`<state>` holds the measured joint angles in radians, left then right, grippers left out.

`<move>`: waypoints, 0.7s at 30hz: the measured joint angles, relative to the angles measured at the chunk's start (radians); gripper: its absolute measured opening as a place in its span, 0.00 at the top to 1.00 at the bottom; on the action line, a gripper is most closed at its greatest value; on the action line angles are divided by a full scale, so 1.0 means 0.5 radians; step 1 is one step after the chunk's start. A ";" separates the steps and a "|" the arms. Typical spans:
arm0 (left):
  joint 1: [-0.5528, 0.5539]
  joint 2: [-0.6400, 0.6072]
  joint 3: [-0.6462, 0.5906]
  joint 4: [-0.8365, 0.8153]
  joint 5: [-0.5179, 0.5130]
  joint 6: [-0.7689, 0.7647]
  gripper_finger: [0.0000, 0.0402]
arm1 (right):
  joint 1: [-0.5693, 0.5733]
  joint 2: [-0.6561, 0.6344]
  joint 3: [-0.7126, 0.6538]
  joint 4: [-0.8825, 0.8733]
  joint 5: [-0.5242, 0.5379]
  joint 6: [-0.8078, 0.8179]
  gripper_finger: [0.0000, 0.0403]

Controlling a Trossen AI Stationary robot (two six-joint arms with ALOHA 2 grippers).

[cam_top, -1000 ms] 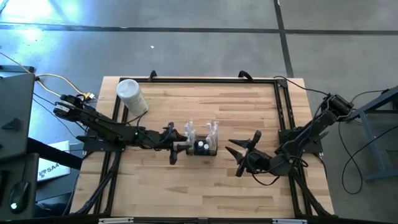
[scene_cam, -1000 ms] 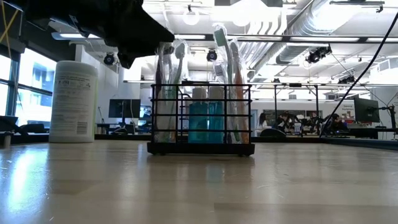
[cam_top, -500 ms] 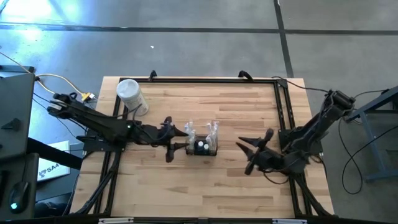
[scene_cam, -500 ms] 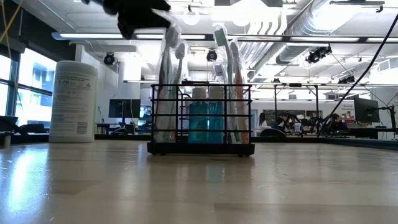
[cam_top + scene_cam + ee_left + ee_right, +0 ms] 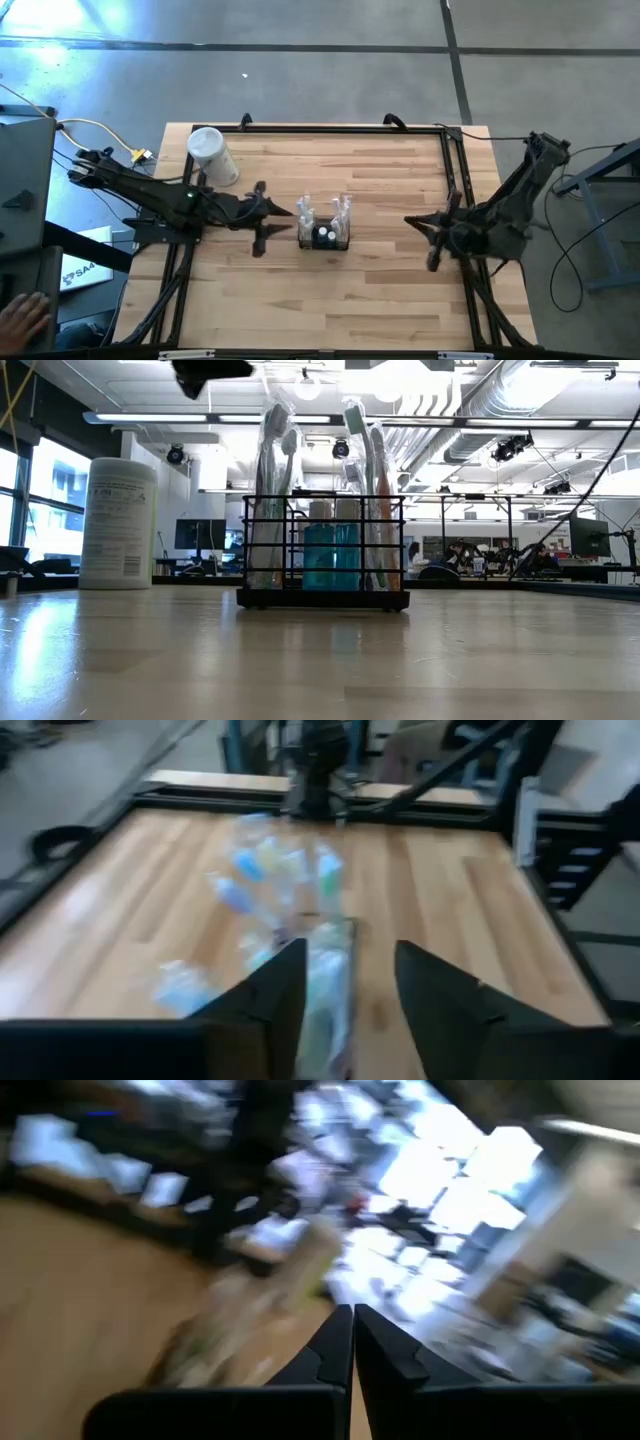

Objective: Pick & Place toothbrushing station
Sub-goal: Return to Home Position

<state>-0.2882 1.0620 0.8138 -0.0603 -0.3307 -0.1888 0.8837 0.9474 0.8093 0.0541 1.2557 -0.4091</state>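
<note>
My left end effector (image 5: 280, 211) is partly open, just left of the caddy (image 5: 323, 235) in the middle of the table (image 5: 390, 170). My right end effector (image 5: 415, 222) is pinched closed, near the right edge.

A wooden table (image 5: 400, 290) carries a black wire caddy (image 5: 324, 236) near its middle. A white lidded canister (image 5: 211, 156) stands upright well to its left, seemingly close to the table's corner.
</note>
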 joint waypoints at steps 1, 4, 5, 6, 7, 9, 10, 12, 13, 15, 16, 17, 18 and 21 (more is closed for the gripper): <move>-0.001 -0.049 0.005 -0.071 -0.036 0.013 0.65 | -0.004 -0.088 0.000 -0.217 -0.126 0.117 0.99; 0.000 -0.198 0.007 -0.269 -0.126 0.066 0.79 | -0.073 -0.347 -0.001 -0.828 -0.788 0.521 0.99; 0.000 -0.250 0.007 -0.330 -0.145 0.088 0.84 | -0.111 -0.421 -0.018 -0.904 -0.949 0.639 0.99; 0.000 -0.302 0.007 -0.390 -0.163 0.111 0.90 | -0.148 -0.480 -0.053 -0.920 -1.015 0.734 0.99; 0.001 -0.357 0.008 -0.463 -0.184 0.121 0.95 | -0.184 -0.534 -0.100 -0.907 -1.011 0.789 0.99; 0.000 -0.460 0.008 -0.614 -0.250 0.127 0.98 | -0.251 -0.626 -0.214 -0.868 -0.988 0.799 0.99; 0.001 -0.509 0.008 -0.682 -0.292 0.133 0.97 | -0.286 -0.675 -0.278 -0.852 -0.999 0.771 0.99; 0.001 -0.611 -0.013 -0.803 -0.352 0.161 0.97 | -0.351 -0.784 -0.428 -0.780 -1.083 0.733 0.99; 0.002 -0.666 -0.043 -0.813 -0.356 0.168 0.98 | -0.383 -0.846 -0.506 -0.705 -1.127 0.719 0.99; 0.001 -0.785 -0.122 -0.799 -0.350 0.180 0.99 | -0.456 -0.976 -0.673 -0.501 -1.233 0.665 0.99; 0.001 -0.849 -0.172 -0.799 -0.345 0.178 0.99 | -0.491 -1.036 -0.759 -0.394 -1.304 0.619 0.99; 0.001 -0.909 -0.224 -0.772 -0.344 0.175 0.99 | -0.530 -1.091 -0.842 -0.287 -1.374 0.579 0.99; 0.001 -0.967 -0.284 -0.711 -0.330 0.176 0.99 | -0.567 -1.147 -0.928 -0.181 -1.443 0.543 0.99; 0.001 -1.148 -0.470 -0.590 -0.209 0.250 1.00 | -0.699 -1.289 -1.160 0.074 -1.547 0.467 0.99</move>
<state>-0.2878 0.4878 0.5788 -0.3551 -0.4351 -0.0639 0.5341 0.3027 0.2292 0.0911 0.4820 -0.1757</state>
